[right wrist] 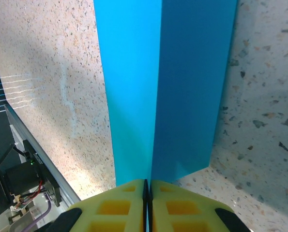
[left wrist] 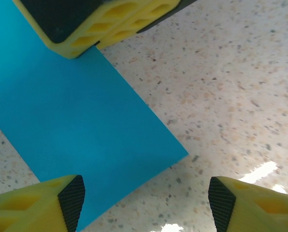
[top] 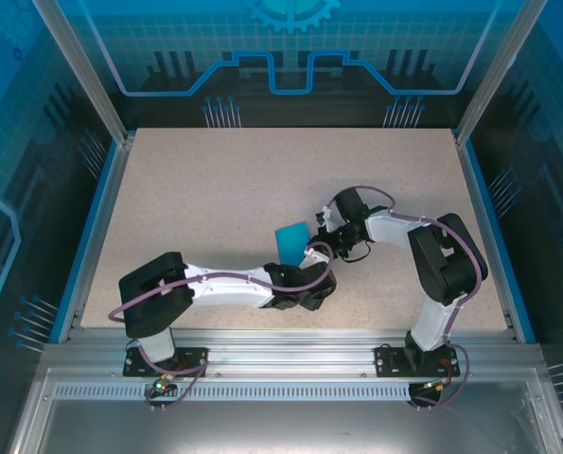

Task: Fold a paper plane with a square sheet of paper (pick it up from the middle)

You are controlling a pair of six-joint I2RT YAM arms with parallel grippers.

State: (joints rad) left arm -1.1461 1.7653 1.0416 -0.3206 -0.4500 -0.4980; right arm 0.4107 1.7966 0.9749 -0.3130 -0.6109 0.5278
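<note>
1. Right gripper point(right wrist: 147, 186) is sitting closest to the lens in its own wrist view, and its two yellow fingers are pressing together on the edge of the sheet of paper point(right wrist: 182, 87).
2. From this grip the teal-blue sheet is stretching away over the speckled table point(right wrist: 61, 72), and a straight crease is running along its middle, with one half looking lighter than the other.
3. One side of the sheet is throwing a soft shadow on the table.
4. Left gripper point(left wrist: 146, 198) is hovering low over the table with its fingers standing wide apart and gripping nothing; one corner of the sheet is lying between them.
5. Seen from above, the two grippers are meeting near the middle of the table, slightly toward the near edge, and the sheet is sitting just beside them.
</note>
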